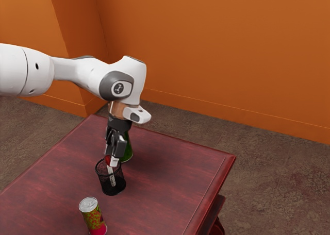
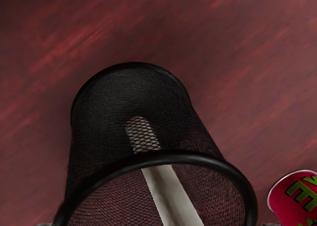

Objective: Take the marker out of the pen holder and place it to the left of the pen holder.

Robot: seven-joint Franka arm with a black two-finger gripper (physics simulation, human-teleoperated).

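My gripper (image 1: 113, 160) is at the mouth of the black mesh pen holder (image 1: 113, 186) in the exterior view, pointing down. A white marker (image 1: 112, 179) leans inside the holder, its red upper part beside my gripper's tip. Whether the gripper holds it cannot be made out. In the wrist view, the rim of the pen holder (image 2: 133, 160) curves across the lower part. The pale marker (image 2: 171, 194) runs up out of the holder toward my hand, its lower end seen through the mesh.
A yellow-green and red can (image 1: 93, 217) stands on the dark red table (image 1: 170, 178) near the pen holder; the can (image 2: 296, 198) is also partly visible in the wrist view. A green object (image 1: 127, 151) stands behind my gripper. The table's edge lies toward the exterior view's right.
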